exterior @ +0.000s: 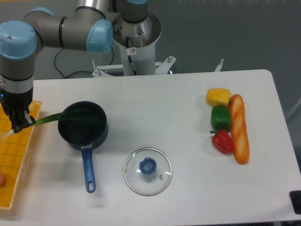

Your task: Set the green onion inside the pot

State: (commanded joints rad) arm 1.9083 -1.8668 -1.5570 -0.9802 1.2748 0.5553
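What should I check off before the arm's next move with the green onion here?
1. Gripper shut on the green onion: ok.
2. Leaf end reaches over the pot: ok.
3. Onion fully inside the pot: not ok, the root end sits left of the rim at the gripper, over the orange tray.
4. Pot mouth uncovered: ok, the glass lid lies apart on the table.
5. Leaf tips touching the pot bottom: cannot tell.
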